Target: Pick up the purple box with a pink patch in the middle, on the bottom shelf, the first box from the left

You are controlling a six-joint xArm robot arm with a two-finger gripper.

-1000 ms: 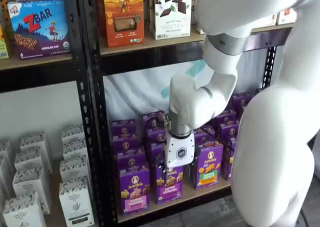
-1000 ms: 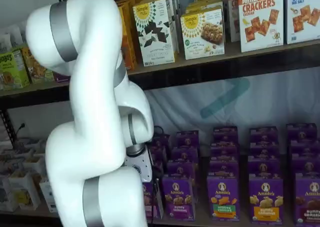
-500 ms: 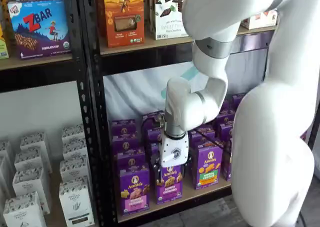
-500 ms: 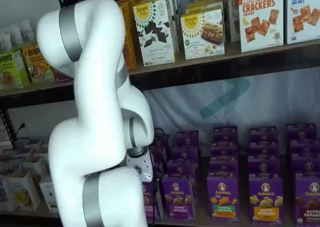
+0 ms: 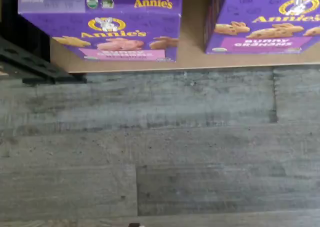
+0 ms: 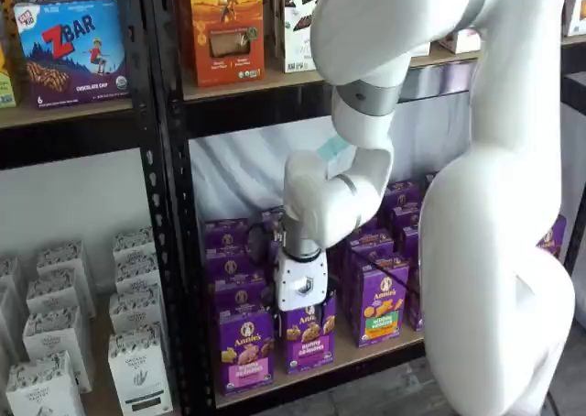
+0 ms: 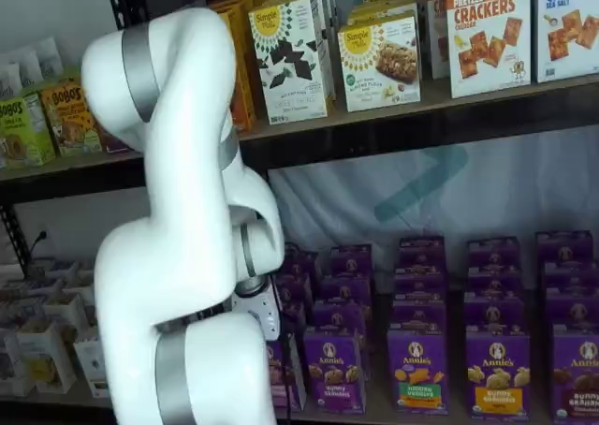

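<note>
Wrist view: the purple box (image 5: 107, 37) with its pink label strip stands at the front edge of the bottom shelf (image 5: 192, 61), beside a black upright rail (image 5: 35, 64); a neighbouring purple carton (image 5: 265, 29) with a magenta strip stands apart from it, bare tan board between them. Grey plank floor (image 5: 160, 147) fills the rest; no fingers appear here. Shelf view, frontal: the gripper (image 6: 299, 308), white body with only dark finger stubs showing beneath, hangs in front of the cartons, nearer the neighbouring carton (image 6: 309, 333) than the purple box (image 6: 244, 347), which sits at the row's end next to the black perforated upright (image 6: 179, 251). A green-panelled carton (image 6: 383, 299) stands further along and is not wanted. Whether the fingers are parted or closed cannot be told; nothing is seen held. Shelf view from the side: the arm (image 7: 187, 247) covers the target partly; the gripper body (image 7: 257, 313) shows at the row's near end, fingers hidden, with a front carton (image 7: 332, 367) just beyond it. Judgement on the step in hand, the approach: the gripper appears to need a shift toward the upright to centre on the pink-panelled carton before closing. Fingers would best straddle the carton's narrow sides, using the gap toward the neighbour. The risk is clipping the upright or nudging the neighbouring carton.
</note>
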